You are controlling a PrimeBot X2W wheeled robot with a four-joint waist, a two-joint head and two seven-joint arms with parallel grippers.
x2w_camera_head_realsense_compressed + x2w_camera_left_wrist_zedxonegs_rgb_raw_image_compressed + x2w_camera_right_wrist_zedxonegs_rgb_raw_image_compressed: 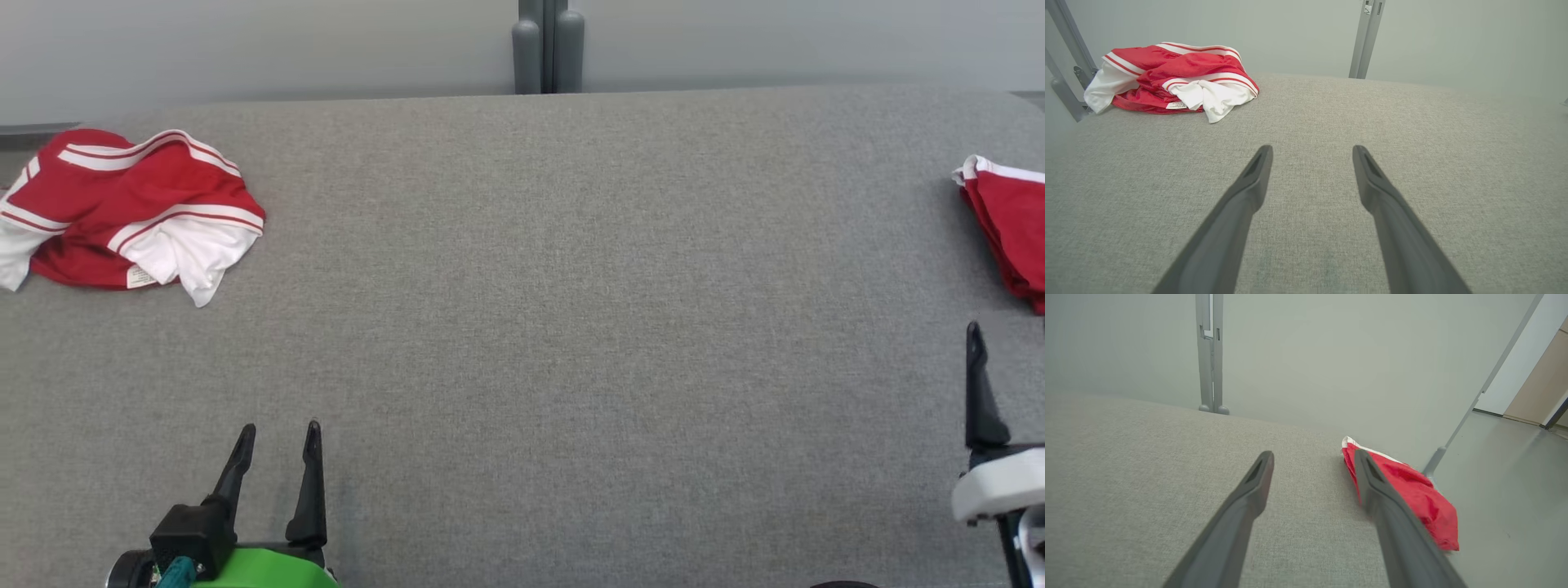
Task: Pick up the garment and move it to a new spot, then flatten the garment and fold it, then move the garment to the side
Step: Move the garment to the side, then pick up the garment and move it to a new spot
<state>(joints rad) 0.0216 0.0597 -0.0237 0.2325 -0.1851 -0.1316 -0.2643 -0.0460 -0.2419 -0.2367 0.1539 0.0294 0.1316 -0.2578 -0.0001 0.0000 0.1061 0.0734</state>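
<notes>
Nearest us, our left gripper (280, 427) and right gripper (1312, 454) hover empty above the grey table (522, 327), fingers apart; farther right, a folded red garment (1008, 220) lies at the edge, seemingly done; far left, the crumpled garment (131, 212) sits untouched, so we judge every step remaining.

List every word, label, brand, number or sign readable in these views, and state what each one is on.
On the crumpled red and white fabric garment, a small white sewn-in tag: it carries print, but too small and blurred to read.
On the folded red fabric garment: no text visible.
On the grey cloth-covered table: no words, numbers or signs.
Nothing in these views can be quoted.
</notes>
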